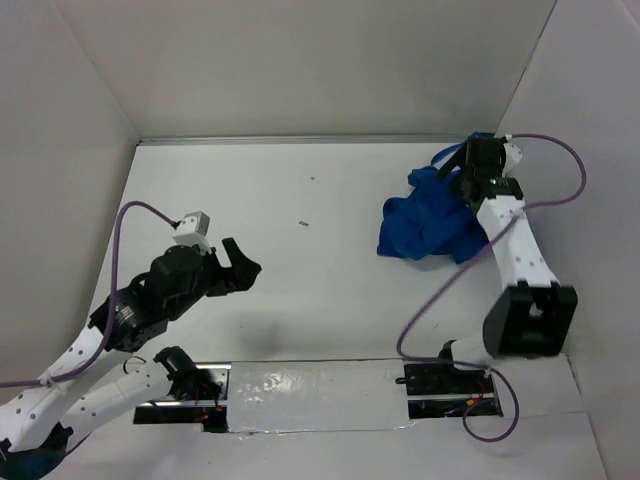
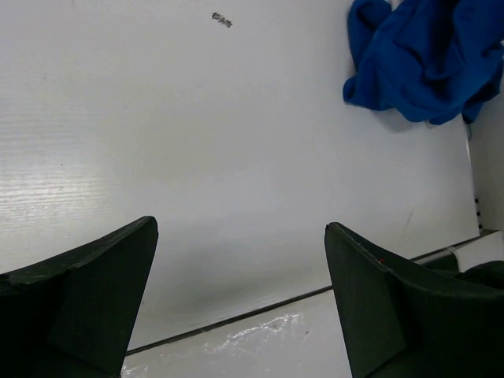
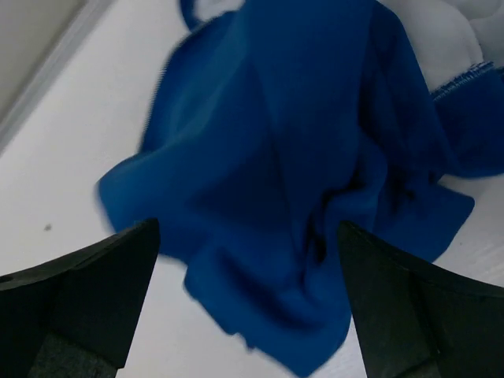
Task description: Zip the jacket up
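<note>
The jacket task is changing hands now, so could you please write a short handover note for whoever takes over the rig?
Left gripper: open, empty, over bare table on the left, well away from the jacket.
Right gripper: open, poised over the jacket, gripping nothing.
Jacket: crumpled in a heap at the far right of the table; no zipper is visible.
Done: nothing yet.
Left: spread the jacket flat, find the zipper, then zip it up.

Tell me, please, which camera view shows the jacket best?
The right wrist view: the jacket fills the frame, with folds and some white lining visible. The top view shows it as a small crumpled heap; the left wrist view catches only part of it, in a corner.
</note>
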Motion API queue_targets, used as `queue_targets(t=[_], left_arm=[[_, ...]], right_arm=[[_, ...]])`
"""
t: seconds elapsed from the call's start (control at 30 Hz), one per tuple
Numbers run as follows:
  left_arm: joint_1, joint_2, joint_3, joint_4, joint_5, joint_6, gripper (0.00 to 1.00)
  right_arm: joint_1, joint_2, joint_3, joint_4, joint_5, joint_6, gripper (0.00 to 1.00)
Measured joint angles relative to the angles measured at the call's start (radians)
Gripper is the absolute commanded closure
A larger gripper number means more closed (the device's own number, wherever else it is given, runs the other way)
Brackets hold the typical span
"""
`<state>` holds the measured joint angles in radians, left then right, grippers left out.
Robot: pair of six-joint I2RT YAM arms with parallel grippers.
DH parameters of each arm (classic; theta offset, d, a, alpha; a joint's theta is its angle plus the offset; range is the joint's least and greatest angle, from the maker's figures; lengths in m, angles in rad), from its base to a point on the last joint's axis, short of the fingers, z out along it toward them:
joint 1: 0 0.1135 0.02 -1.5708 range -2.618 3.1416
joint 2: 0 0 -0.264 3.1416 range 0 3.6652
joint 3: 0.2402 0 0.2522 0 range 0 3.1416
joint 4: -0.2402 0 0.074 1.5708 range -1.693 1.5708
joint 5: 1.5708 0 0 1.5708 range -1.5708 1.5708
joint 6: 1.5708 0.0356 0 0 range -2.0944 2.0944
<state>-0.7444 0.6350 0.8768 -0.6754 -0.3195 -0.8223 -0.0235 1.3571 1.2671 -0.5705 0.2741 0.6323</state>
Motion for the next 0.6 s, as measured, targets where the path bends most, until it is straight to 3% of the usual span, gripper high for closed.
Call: queue_targets(t=[0.2, 0.3, 0.33, 0.4, 0.53, 0.6], left_arm=[[0.137, 0.085, -0.023, 0.089, 0.084, 0.05, 0.01], [0.262, 0.129, -0.033, 0.144, 0.196, 0.089, 0.01], [0.302, 0.147, -0.034, 0.163, 0.233, 0.097, 0.01], [0.362, 0.178, -0.033, 0.187, 0.295, 0.113, 0.01], [0.413, 0.19, -0.034, 0.203, 0.386, 0.114, 0.01], [0.426, 0.181, -0.033, 0.21, 0.42, 0.111, 0.01]], right_arm=[[-0.118, 0.399, 0.169, -0.002, -0.077, -0.048, 0.02], [-0.116, 0.542, 0.271, -0.012, -0.108, -0.088, 0.4], [-0.114, 0.575, 0.301, -0.021, -0.121, -0.098, 0.68], [-0.113, 0.625, 0.368, -0.04, -0.167, -0.123, 1.0], [-0.083, 0.647, 0.495, -0.061, -0.29, -0.185, 1.0], [-0.014, 0.661, 0.644, -0.109, -0.338, -0.243, 1.0]])
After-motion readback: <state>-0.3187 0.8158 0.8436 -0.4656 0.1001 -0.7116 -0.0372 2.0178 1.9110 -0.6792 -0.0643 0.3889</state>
